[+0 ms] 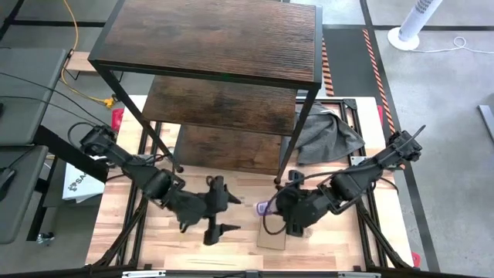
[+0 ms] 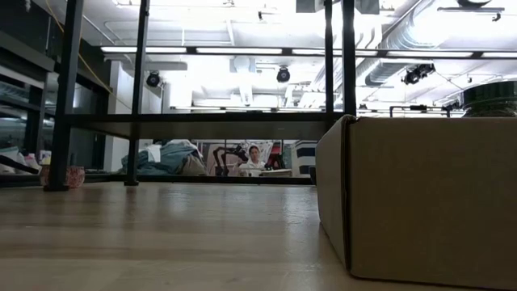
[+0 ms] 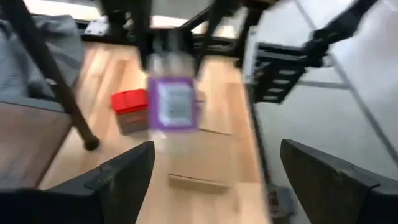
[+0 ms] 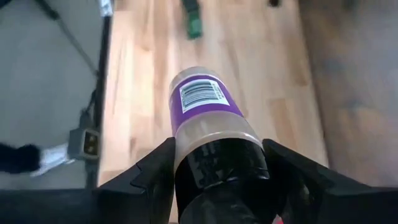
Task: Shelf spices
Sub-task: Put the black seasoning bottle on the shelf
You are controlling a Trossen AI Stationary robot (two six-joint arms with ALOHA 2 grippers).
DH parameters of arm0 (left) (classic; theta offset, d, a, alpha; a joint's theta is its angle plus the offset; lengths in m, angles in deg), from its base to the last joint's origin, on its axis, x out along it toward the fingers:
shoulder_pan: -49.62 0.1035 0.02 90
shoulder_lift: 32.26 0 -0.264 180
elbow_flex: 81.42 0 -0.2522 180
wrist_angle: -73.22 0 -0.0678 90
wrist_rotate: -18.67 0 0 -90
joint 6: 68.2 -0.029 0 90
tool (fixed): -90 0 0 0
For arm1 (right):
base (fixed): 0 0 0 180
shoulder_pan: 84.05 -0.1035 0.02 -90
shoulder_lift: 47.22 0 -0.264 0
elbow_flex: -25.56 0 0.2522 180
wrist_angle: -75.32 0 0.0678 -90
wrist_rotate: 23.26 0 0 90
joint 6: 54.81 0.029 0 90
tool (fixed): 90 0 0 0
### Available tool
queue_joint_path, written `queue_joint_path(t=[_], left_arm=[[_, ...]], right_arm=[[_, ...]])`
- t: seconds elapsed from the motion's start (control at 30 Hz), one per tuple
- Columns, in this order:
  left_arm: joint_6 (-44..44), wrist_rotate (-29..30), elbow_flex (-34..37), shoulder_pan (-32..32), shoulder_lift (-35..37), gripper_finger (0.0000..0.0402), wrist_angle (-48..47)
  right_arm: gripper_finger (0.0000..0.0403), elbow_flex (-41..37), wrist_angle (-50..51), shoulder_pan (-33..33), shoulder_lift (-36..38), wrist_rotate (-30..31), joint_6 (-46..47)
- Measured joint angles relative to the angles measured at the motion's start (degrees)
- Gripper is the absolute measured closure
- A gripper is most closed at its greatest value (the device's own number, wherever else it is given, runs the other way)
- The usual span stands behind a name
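The shelf (image 1: 212, 38) of dark wood boards in a black frame stands at the table's far middle. In front of it my right gripper (image 1: 276, 208) is shut on a spice jar with a purple label (image 4: 208, 118), also in the left wrist view (image 3: 173, 102). My left gripper (image 1: 230, 211) hangs open just left of the jar, its fingers (image 3: 127, 171) spread wide and apart from it. A red boxy spice container (image 3: 129, 107) stands on the table beyond. A green-topped container (image 4: 193, 22) lies farther along the boards. My right gripper pinches the jar's dark end (image 4: 217, 165) between its two fingers. The fingers slant downward from the table's right side and lie along the jar. The jar sticks out past the fingertips toward the left, lifted clear of the table.
A flat brown cardboard piece (image 1: 272, 238) lies on the table below the jar. A grey cloth (image 1: 328, 135) is bunched at the shelf's right. The shelf's black legs (image 3: 62, 93) stand close by. A cardboard box (image 2: 428, 194) fills the low view's right foreground.
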Motion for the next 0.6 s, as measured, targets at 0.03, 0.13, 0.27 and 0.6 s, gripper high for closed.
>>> queue_joint_path(t=[0.03, 0.13, 0.27, 0.6], left_arm=[[-0.37, -0.9, 0.0, 1.13, -0.56, 0.0058, -0.19], [-1.26, -4.58, 0.07, 4.82, -2.22, 0.0058, -1.06], [-2.69, -11.36, 0.04, 7.94, -4.68, 0.0058, -0.87], [-4.97, -18.36, 0.04, 9.34, -9.73, 0.0057, 2.78]], right_arm=[[0.0199, 0.0, 0.17, 0.36, -0.79, -0.53, -0.73], [0.0199, -0.02, -0.09, 0.95, -2.91, -1.31, -2.45], [0.02, -0.02, -0.67, 0.77, -5.36, -1.52, -4.57], [0.02, -0.02, -6.86, 1.59, -9.22, -2.04, -9.67]])
